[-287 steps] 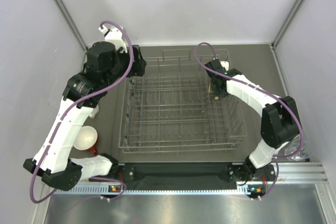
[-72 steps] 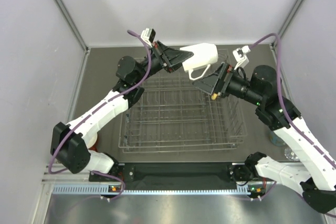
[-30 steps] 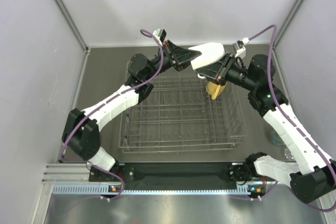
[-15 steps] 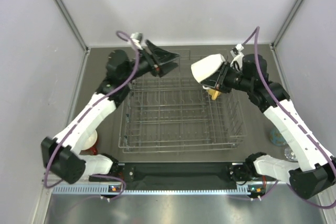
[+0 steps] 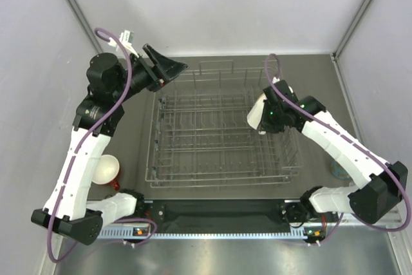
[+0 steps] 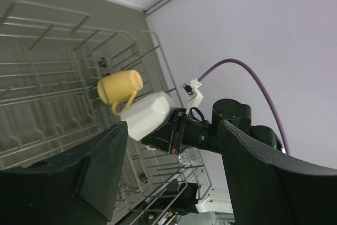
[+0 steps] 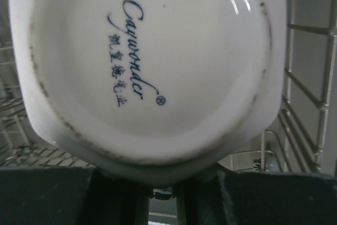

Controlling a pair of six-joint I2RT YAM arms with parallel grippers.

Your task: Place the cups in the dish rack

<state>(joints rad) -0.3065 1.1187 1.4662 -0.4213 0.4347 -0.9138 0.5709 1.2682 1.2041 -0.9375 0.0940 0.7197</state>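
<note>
The right end effector (image 5: 269, 115) clasps the white faceted ceramic mug (image 5: 255, 115) near the grey wire dish rack's (image 5: 219, 176) right wall, hiding the yellow mug (image 6: 120, 87) from the top view, while the left end effector (image 5: 168, 69) gapes wide above its far-left corner.

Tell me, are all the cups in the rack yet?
Not yet. The yellow mug is in the dish rack. The right hand holds the white mug over the rack. A red cup waits on the table, and the left hand is open and empty.

Blue "Caywonder" ® under white mug (image 7: 147, 67)
</note>
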